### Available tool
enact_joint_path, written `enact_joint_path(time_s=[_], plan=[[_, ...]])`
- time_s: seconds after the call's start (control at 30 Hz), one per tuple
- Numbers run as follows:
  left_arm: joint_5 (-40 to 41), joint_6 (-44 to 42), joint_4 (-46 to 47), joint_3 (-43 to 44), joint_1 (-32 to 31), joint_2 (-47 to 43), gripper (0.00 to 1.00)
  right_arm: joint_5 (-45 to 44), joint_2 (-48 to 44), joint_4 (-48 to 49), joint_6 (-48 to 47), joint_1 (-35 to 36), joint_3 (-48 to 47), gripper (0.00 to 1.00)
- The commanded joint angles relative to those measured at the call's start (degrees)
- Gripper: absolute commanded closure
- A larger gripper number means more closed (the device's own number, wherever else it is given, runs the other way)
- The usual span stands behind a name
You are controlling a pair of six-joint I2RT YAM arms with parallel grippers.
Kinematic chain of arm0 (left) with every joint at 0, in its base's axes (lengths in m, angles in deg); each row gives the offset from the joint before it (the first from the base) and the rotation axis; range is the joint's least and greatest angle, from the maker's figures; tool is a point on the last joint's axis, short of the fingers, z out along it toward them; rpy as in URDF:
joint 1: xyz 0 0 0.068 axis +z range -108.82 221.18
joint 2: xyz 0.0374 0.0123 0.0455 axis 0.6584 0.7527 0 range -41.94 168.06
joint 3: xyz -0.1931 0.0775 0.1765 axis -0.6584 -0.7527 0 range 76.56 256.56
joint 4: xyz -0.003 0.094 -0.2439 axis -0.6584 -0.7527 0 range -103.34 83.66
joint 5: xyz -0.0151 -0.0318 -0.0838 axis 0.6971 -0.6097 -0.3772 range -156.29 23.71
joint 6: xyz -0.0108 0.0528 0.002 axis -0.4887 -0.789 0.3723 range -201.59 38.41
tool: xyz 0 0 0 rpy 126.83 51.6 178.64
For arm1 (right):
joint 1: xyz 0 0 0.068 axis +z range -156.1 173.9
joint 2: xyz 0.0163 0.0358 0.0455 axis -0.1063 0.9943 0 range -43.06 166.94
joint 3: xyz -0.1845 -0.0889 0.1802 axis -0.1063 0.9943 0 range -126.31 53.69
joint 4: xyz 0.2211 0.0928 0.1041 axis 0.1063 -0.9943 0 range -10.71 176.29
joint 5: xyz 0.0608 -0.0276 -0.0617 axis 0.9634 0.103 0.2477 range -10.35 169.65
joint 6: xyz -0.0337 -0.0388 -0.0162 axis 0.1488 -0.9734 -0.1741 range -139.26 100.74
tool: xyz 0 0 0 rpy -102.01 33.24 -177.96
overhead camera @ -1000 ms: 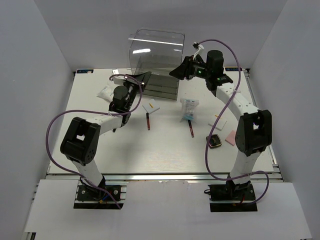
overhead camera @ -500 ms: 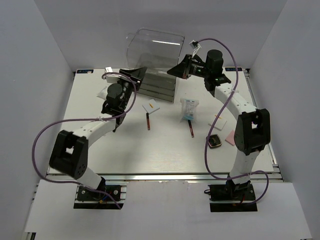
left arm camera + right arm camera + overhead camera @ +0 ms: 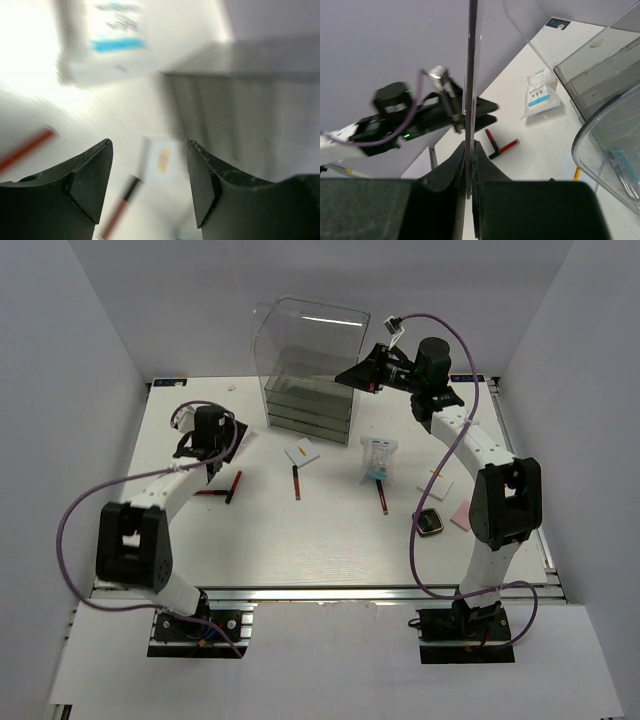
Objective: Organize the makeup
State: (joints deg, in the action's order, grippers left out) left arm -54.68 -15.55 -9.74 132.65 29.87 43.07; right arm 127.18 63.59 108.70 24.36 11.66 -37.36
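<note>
My left gripper (image 3: 232, 435) is open and empty over the left of the table; its view is blurred. Two dark-red sticks (image 3: 232, 487) lie crossed just below it. Two more sticks (image 3: 296, 482) (image 3: 383, 498) lie mid-table, with a white square (image 3: 302, 454) and the clear packet (image 3: 377, 457). At the right lie another white square (image 3: 437, 483), the pink square (image 3: 461, 515) and the black compact (image 3: 430, 522). My right gripper (image 3: 352, 376) is shut on a clear panel (image 3: 470, 75) at the drawer box's right side. Between the left fingers I see the white square (image 3: 162, 160) and a stick (image 3: 120, 210).
The large clear drawer box (image 3: 310, 360) stands at the back centre, its drawers (image 3: 600, 75) seen close in the right wrist view. A white packet with blue print (image 3: 540, 92) lies left of the box. Purple cables loop beside both arms.
My left gripper has let go, opened and swung left, away from the box. The two crossed sticks show where the arm was. My right gripper has shut on the clear panel.
</note>
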Motion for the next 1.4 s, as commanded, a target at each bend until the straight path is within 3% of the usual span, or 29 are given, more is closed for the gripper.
enact_joint_path(time_s=[0.0, 0.17, 0.3, 0.5, 0.63, 0.77, 0.8, 0.9, 1.0, 1.07, 1.37], plan=[[-0.37, -6.44, -12.83, 8.92, 3.4, 8.63, 0.29, -0.16, -5.05, 7.03, 1.73, -1.59, -1.77, 0.91], [2.17, -12.6, -21.19, 26.74, 6.47, 22.81, 0.26, 0.37, -5.14, 6.77, 2.35, -1.68, -1.77, 0.92], [3.93, -13.31, -25.07, 33.88, 8.06, 29.32, 0.25, 0.64, -5.4, 6.59, 2.35, -1.76, -1.33, 0.92], [5.43, -12.78, -29.64, 39.35, 10.25, 35.13, 0.25, 0.64, -5.58, 6.68, 2.53, -2.2, -0.89, 0.93], [3.6, -12.43, -26.4, 39.26, 10.96, 36.71, 0.26, 0.81, -5.4, 6.42, 2.61, -2.46, -0.8, 0.93], [1.83, -11.9, -23.85, 40.32, 11.14, 39.44, 0.37, 1.16, -5.4, 5.98, 2.61, -2.47, -0.45, 0.93], [1.66, -11.55, -23.76, 40.41, 11.14, 40.22, 0.5, 1.25, -5.49, 5.89, 2.61, -2.47, -0.36, 0.93], [0.86, -10.76, -21.22, 38.66, 11.14, 39.36, 0.77, 1.16, -5.66, 5.71, 2.53, -2.55, -0.36, 0.93], [0.34, -10.32, -17.79, 34.09, 11.22, 35.6, 0.94, 1.16, -5.93, 5.71, 2.53, -2.55, -0.19, 0.93], [-0.1, -10.05, -13.94, 28.84, 11.14, 32.6, 1.0, 1.16, -6.02, 5.71, 2.53, -2.55, -0.19, 0.93], [-10.55, -2.94, 0.74, 5.62, 8.6, 5.82, 1.0, 0.99, -5.93, 6.33, 3.41, -2.82, 0.25, 0.93]])
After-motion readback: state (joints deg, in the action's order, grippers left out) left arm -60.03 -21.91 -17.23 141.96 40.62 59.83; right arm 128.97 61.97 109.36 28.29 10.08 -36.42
